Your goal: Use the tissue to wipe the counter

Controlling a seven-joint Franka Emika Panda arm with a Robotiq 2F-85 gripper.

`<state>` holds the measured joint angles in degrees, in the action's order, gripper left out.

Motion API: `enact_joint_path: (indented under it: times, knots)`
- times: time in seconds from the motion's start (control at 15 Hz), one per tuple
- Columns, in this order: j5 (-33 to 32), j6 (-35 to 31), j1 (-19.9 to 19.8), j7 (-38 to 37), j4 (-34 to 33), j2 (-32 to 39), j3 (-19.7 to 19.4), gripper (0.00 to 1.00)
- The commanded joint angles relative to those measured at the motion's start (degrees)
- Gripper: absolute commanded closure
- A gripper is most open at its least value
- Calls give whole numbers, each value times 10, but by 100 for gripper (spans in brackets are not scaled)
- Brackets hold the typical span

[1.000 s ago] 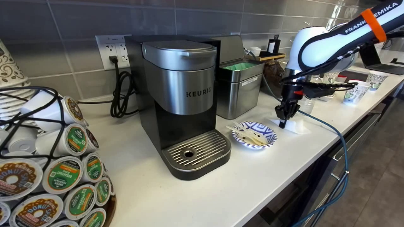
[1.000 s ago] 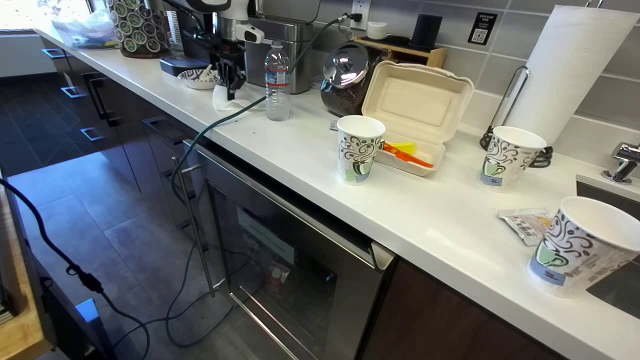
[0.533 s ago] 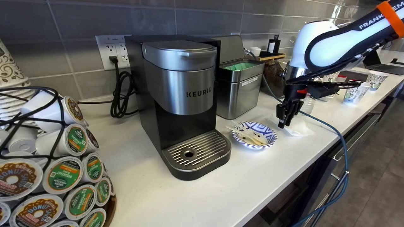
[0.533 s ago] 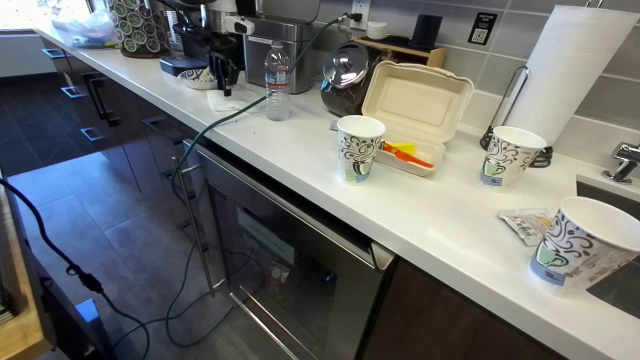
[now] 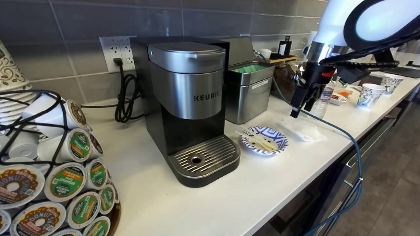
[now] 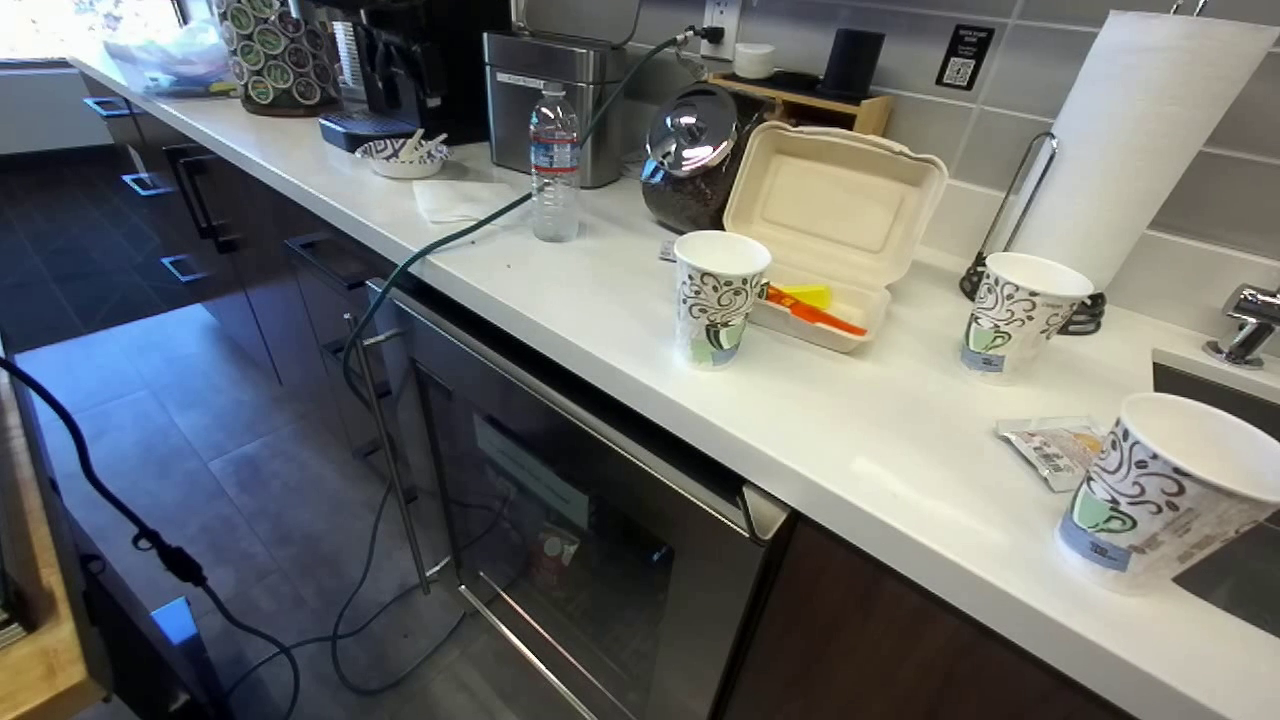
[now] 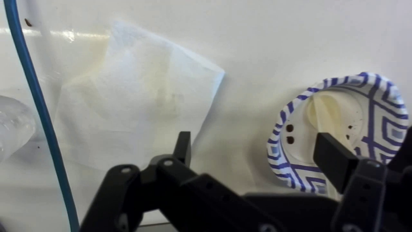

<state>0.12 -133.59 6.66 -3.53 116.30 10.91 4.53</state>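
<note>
While my fingers are wide apart, tissue lies on counter, 9 o'clock of plate in wrist view: thin, white, creased, squarish; one corner points between 2 and 3, long axis unclear.

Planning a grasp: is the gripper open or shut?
Open: the gripper has its fingers wide apart in the wrist view.
</note>
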Motion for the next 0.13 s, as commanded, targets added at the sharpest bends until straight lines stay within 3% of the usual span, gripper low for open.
enact_joint_path:
  times: [0.0,0.07]
  knots:
    - [-12,-60,5,45,94,-101,16,0]
    - [-2,-18,1,20,30,-42,13,0]
